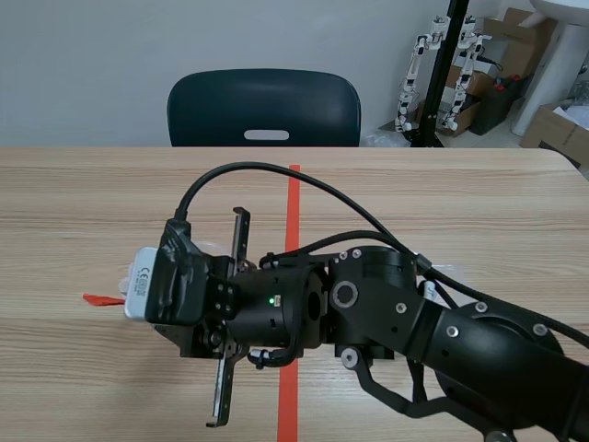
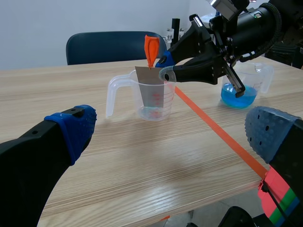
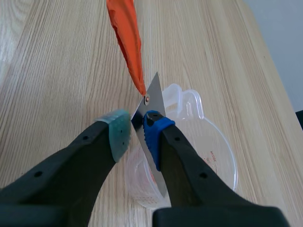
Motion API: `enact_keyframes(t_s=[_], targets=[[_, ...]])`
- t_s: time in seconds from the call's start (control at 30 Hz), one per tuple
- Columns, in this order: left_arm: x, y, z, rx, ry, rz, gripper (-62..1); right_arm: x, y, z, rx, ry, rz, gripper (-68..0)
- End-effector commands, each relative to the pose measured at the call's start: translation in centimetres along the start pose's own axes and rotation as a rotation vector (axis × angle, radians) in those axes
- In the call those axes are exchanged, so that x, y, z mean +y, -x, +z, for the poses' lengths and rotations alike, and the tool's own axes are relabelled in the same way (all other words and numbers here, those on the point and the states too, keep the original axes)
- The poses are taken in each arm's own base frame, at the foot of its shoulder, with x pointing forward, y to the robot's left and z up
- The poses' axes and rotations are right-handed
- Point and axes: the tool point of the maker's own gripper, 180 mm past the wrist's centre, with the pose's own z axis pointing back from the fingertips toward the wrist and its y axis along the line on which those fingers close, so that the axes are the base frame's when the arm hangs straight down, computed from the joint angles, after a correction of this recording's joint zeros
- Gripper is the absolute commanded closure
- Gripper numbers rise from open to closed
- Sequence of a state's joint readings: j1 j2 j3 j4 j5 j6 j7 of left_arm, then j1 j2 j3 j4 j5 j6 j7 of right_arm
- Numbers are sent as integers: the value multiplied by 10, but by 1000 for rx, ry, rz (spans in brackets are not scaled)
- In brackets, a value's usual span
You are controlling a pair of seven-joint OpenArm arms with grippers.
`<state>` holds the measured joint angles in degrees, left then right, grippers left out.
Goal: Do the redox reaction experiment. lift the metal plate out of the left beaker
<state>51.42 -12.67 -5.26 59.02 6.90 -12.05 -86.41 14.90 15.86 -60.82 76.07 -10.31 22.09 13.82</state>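
- while the metal plate (image 2: 154,90) stands in the clear left beaker (image 2: 124,84), its top corner rises above the rim, an orange tag (image 2: 151,47) tied to it.
- the right gripper (image 3: 137,125), reaching across the tape line (image 2: 213,127), is closing on that corner.
- the left gripper (image 2: 170,130) hangs nearby, jaws wide apart, holding nothing.
- a beaker of blue liquid (image 2: 239,94) stands beyond the line.

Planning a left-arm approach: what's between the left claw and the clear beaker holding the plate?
Only bare tabletop, in the left wrist view: nothing sits between the open left claw and the clear beaker holding the metal plate.
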Motion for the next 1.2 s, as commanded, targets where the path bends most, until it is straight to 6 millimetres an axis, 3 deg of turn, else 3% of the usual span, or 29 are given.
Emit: enact_keyframes(t_s=[0.0,0.1,0.47,1.03,1.17], targets=[[-1,-11,-2,-60,-2,3,-623,-12,-14,-1,-48,22,18,-48],[-1,-11,-2,-60,-2,3,-623,-12,-15,-1,-54,22,18,-6],[-1,-11,-2,-60,-2,3,-623,-24,-15,1,-52,82,29,-6],[-1,-11,-2,-60,-2,3,-623,-24,-15,1,-51,83,28,-7],[-1,-11,-2,-60,-2,3,-623,-24,-15,1,-51,83,28,-69]])
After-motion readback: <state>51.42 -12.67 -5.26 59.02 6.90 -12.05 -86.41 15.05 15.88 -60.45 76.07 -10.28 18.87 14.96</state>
